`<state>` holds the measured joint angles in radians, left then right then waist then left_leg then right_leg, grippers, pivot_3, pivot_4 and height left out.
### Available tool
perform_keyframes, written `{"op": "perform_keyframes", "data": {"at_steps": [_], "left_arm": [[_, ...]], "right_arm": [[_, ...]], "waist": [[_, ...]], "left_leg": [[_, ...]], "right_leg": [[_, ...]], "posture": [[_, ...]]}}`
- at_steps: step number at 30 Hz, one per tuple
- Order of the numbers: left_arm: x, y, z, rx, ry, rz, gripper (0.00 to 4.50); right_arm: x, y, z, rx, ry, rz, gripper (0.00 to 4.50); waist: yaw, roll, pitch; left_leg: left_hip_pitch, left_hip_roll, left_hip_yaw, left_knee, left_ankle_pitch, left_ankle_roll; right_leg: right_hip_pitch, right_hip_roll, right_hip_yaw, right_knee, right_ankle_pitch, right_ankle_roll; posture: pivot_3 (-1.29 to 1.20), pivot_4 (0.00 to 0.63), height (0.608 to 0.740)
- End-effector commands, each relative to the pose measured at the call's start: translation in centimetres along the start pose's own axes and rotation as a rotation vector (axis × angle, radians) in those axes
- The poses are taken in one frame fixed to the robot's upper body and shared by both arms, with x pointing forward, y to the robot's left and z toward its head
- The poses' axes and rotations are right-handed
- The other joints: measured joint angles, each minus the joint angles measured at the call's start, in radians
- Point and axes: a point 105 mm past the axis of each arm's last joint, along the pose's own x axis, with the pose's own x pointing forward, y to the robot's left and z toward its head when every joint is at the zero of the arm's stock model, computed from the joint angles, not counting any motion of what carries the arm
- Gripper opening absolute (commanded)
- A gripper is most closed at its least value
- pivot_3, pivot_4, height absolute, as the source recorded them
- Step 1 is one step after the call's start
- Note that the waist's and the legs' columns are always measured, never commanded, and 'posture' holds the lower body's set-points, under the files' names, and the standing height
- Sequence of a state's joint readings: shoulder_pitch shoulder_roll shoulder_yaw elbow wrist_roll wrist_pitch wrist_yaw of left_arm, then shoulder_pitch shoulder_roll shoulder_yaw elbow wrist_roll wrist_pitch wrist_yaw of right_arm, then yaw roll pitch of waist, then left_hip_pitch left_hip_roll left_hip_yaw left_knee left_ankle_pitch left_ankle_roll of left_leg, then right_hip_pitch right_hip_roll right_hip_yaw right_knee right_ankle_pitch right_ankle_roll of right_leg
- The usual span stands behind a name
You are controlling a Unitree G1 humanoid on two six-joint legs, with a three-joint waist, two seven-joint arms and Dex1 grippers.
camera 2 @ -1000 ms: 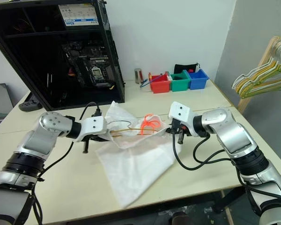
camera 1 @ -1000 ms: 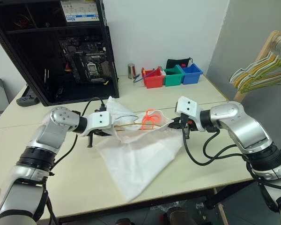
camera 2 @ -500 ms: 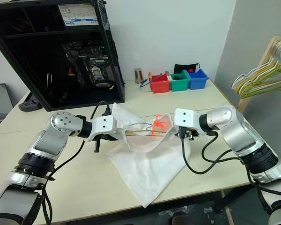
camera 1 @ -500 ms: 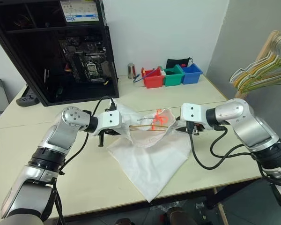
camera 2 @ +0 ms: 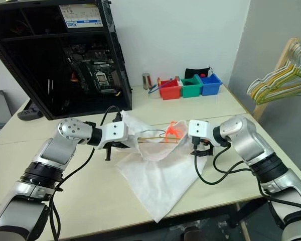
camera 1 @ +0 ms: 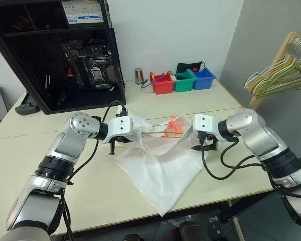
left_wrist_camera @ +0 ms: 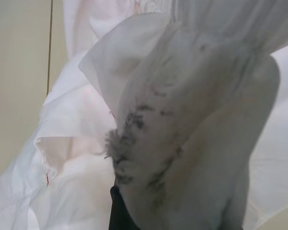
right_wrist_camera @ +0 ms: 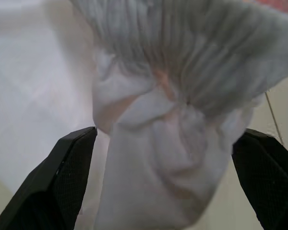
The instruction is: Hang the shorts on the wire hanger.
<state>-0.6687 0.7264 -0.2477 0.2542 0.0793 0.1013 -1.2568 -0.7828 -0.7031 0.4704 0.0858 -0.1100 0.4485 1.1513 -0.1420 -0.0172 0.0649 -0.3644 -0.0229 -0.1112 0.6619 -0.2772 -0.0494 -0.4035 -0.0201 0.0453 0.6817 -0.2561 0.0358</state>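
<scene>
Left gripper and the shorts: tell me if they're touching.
Touching. In the left wrist view the shorts drape directly over the left gripper, whose fingers are shut on the fabric; the head views show that side held off the table.

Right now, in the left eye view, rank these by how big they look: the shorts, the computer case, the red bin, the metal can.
1. computer case, largest
2. shorts
3. red bin
4. metal can, smallest

The case, bin and can stand farther from the camera than the shorts, so they look smaller than they are.
</scene>
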Motion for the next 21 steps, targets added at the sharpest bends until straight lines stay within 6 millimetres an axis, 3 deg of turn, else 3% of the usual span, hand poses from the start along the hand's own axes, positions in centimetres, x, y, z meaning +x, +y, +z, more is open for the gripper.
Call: {"op": "perform_keyframes", "data": {"at_steps": [1,4,8,13,21], "left_arm": [[-1.1,0.9,1.0,0.026,-0.028,0.052,0.00],[-1.4,0.7,0.7,0.022,-0.015,0.057,0.00],[-1.6,0.5,0.7,0.019,-0.015,0.065,0.00],[-1.8,0.5,0.6,0.018,-0.007,0.072,0.00],[-1.9,0.6,0.7,0.023,-0.005,0.083,0.00]], "right_arm": [[0.3,-1.8,0.9,-0.098,0.016,-0.066,4.47],[0.7,-2.4,1.3,-0.139,0.017,-0.086,4.47],[0.8,-2.5,0.9,-0.222,0.039,-0.078,3.39],[1.2,-2.1,0.7,-0.288,0.051,-0.064,2.48],[1.4,-2.1,1.2,-0.308,0.033,-0.074,0.61]], "waist": [[0.001,0.000,0.000],[0.001,0.000,0.000],[0.003,0.000,0.000],[0.006,0.000,0.000],[0.007,0.000,0.000]], "left_leg": [[0.000,0.000,0.000,0.000,0.000,0.000],[0.000,0.000,0.001,0.000,0.000,0.000],[0.000,0.000,0.000,0.000,0.000,0.000],[0.000,0.000,0.000,0.000,0.000,0.000],[0.000,0.000,0.000,0.000,0.000,0.000]], "right_leg": [[0.000,0.000,0.000,0.000,0.000,0.000],[0.000,0.000,0.001,0.000,0.000,0.000],[0.000,0.000,0.000,0.000,0.000,0.000],[0.000,-0.001,0.000,0.000,0.000,0.000],[0.000,0.000,0.000,0.000,0.000,0.000]], "posture": [[-0.09,0.000,0.740],[-0.08,0.000,0.740],[-0.06,0.000,0.740],[-0.05,0.000,0.740],[-0.05,0.000,0.740]]}}
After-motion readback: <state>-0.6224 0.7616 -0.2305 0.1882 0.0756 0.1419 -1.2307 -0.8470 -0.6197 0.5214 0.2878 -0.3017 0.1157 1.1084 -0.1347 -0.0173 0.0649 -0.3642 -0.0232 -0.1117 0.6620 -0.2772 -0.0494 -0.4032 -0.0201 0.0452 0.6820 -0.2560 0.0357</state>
